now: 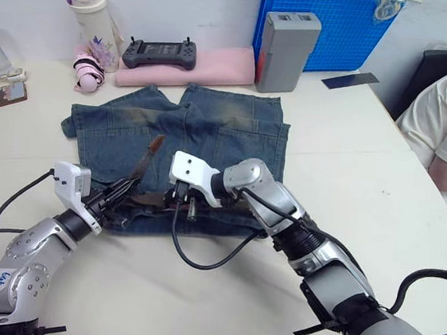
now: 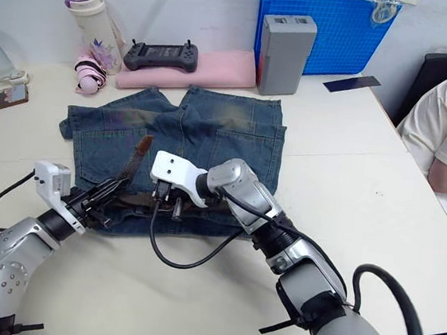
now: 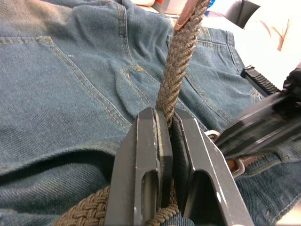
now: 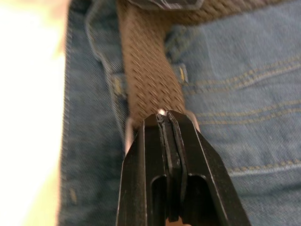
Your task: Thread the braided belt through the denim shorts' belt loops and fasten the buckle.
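My left gripper (image 3: 165, 123) is clamped on the braided belt (image 3: 175, 70), whose free end rises above the denim shorts (image 1: 211, 134). The shorts lie flat on the tabletop (image 1: 367, 174), their waistband toward the near edge, with the belt running along it. My right gripper (image 4: 165, 117) is pinched shut on the buckle (image 4: 128, 134) at the waistband, beside a belt loop (image 4: 181, 75). Bare tabletop lies to the right of the shorts; a pink cloth (image 1: 218, 63) sits just behind them.
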Motion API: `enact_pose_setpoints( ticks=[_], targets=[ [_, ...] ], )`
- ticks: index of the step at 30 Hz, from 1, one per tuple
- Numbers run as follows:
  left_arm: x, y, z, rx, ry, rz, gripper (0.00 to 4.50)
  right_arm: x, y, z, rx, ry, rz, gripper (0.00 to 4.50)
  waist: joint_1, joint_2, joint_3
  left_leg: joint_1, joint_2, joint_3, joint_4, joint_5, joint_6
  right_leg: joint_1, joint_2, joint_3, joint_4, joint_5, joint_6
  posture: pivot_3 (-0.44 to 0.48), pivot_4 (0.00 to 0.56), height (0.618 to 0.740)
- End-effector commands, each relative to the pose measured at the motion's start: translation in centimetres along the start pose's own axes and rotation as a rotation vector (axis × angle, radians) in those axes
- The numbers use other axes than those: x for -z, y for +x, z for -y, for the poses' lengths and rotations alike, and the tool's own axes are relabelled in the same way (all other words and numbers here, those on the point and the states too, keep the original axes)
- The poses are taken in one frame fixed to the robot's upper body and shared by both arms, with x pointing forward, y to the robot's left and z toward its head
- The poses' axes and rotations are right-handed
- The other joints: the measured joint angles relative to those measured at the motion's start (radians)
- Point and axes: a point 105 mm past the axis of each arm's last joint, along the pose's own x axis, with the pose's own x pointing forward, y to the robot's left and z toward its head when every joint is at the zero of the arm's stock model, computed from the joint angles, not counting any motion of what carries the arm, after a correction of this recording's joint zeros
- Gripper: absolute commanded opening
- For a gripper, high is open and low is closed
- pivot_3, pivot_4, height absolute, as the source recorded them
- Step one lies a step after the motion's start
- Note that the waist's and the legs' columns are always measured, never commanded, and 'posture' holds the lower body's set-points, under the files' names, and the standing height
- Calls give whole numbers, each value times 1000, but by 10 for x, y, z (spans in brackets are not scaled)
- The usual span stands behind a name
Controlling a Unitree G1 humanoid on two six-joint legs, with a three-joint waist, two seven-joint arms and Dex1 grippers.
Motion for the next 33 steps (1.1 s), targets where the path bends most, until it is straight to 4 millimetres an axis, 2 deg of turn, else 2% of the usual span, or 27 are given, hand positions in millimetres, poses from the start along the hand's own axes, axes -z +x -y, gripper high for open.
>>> enact_pose_setpoints(
  ticks=[1, 13, 24, 30, 33],
  targets=[
    [-9, -3, 3, 1, 32, 36, 231, -9, 2, 0, -14, -58, 6, 24, 0, 0, 0, 0, 0, 0, 0, 0, 0, 0, 0, 0, 0, 0, 0, 0, 150, 676],
    [-10, -1, 2, 0, 33, 40, 231, 11, 15, -8, -85, -92, -109, 24, -2, 0, 0, 0, 0, 0, 0, 0, 0, 0, 0, 0, 0, 0, 0, 0, 150, 676],
    [-9, 0, 1, -3, 34, 45, 231, 34, 26, -33, -214, -103, -222, 24, -5, 1, -1, 2, 0, 0, -1, 0, 0, 1, 0, 0, 1, 0, 0, 0, 150, 676],
    [-9, 0, 2, -3, 35, 47, 231, 40, 32, -31, -209, -102, -273, 24, -6, 2, -2, 8, 0, 0, -3, 0, 0, 5, 0, 0, 1, 0, 0, 0, 150, 676],
    [-9, 1, 3, 3, 38, 47, 231, 53, 34, -31, -230, -96, -342, 24, -6, 3, -2, 20, 0, 0, -10, -1, -1, 15, 1, 0, -4, -1, -2, 0, 150, 676]
  ],
)
